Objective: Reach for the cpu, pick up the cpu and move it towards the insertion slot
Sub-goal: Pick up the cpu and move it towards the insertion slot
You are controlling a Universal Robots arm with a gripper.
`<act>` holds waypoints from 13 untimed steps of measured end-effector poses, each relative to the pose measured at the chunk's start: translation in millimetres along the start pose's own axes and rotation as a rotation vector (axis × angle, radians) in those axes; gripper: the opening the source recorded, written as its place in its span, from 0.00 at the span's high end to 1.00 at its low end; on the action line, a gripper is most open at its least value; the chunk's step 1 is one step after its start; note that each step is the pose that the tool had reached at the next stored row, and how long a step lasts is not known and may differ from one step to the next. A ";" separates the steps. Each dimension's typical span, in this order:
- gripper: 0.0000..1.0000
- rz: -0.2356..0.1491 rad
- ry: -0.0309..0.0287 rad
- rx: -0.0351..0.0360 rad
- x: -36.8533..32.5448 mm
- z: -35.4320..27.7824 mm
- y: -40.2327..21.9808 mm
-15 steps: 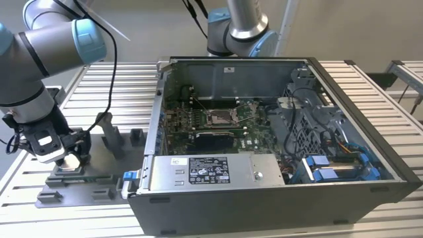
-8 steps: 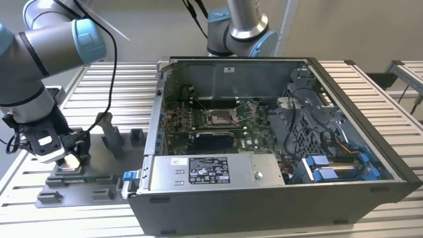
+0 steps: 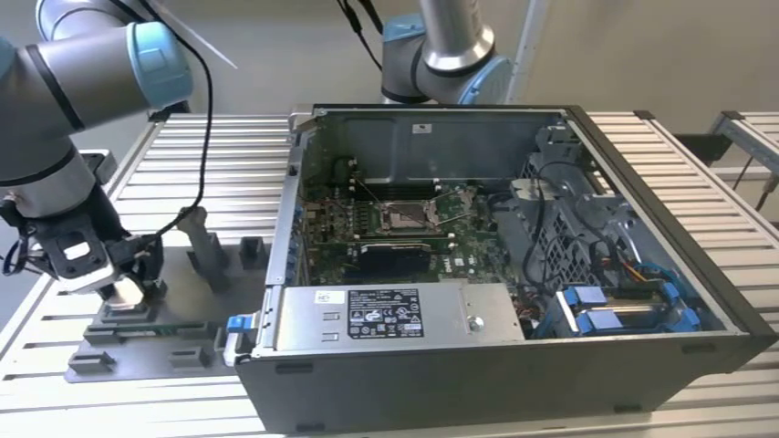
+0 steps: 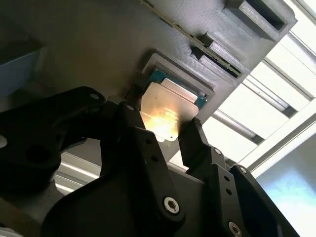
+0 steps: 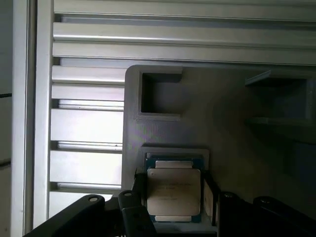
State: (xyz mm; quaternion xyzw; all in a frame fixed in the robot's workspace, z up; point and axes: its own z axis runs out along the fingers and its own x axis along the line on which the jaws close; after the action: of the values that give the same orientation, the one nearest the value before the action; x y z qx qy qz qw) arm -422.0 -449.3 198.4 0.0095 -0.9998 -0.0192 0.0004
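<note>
As gripper [image 4: 162, 116] flanks it — cpu [image 5: 174, 190] lies between.

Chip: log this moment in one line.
pincer: at chip | chip: over grey holder, grip unclear | socket: inside open case

In the second wrist view the black jointed gripper [image 4: 162, 110] covers two edges of the small flat square silvery-grey cpu [image 4: 168, 104], glare washes out part of its top, and whether the gripper touches it cannot be told. In the exterior view the square silver-framed insertion slot [image 3: 402, 216] is too small to show its centre, and the picture's edge cuts off the grey-and-blue robot arm [image 3: 49, 119]
</note>
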 end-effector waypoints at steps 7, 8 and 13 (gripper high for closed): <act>1.00 0.000 0.0001 0.0000 0.0 -14.0 0.5; 1.00 0.000 0.0000 0.0000 0.0 -15.9 0.6; 1.00 0.000 0.0001 0.0001 0.0 -23.1 0.9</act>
State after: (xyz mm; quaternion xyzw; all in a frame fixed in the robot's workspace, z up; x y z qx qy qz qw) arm -421.9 -449.3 221.5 0.0095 -0.9998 -0.0192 0.0005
